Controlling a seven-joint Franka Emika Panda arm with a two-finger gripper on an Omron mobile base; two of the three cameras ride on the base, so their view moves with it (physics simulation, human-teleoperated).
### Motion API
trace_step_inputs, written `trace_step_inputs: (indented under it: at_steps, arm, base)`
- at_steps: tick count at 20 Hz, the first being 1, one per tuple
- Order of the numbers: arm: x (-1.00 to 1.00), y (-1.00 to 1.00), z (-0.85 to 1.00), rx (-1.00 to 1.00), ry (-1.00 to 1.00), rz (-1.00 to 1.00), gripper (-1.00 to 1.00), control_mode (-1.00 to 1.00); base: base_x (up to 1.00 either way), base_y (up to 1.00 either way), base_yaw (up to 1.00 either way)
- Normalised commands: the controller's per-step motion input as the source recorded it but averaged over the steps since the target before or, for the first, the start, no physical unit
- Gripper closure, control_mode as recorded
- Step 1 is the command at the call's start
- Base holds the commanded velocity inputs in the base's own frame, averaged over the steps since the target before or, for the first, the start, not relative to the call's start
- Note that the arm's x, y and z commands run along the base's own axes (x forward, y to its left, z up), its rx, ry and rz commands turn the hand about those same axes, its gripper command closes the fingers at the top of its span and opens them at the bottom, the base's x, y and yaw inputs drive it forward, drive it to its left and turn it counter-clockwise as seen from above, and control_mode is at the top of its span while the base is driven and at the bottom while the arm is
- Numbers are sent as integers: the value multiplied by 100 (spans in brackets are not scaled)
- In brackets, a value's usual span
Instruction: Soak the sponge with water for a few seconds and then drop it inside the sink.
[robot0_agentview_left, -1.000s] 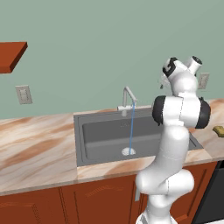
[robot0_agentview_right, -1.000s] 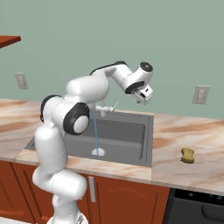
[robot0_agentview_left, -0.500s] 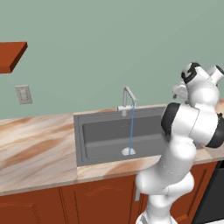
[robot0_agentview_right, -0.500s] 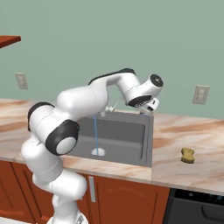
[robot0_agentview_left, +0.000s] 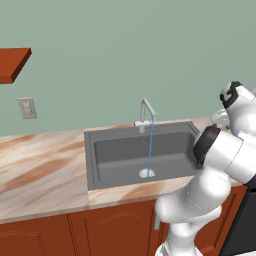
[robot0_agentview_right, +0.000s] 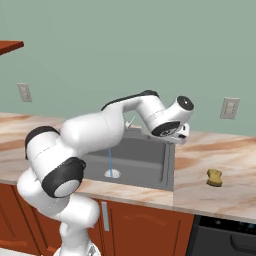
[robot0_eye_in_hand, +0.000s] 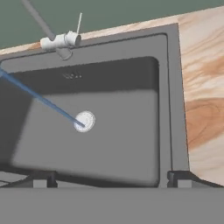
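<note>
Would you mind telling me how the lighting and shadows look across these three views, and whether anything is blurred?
Left base view: flat, even light, no glare; the sink basin is darker toward its walls. Right base view: the sponge casts a faint shadow on the counter; all edges are sharp. Hand view: a soft-edged shadow band crosses the basin's back wall and near floor; the water stream stays crisp.

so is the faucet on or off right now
On: a thin blue stream of water falls from the faucet spout to the drain in the sink.
</note>
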Motion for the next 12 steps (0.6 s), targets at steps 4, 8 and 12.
trace_step_inputs:
  at_steps: [4, 8, 12]
  arm:
    - [-7, -74, -10, -18, 1, 21, -100, -100]
    - [2, -79, 0, -16, 0, 17, -100, -100]
    - [24, -89, 0, -9, 1, 16, -100, -100]
  base:
    - [0, 0, 0]
    - [0, 0, 0]
    - [0, 0, 0]
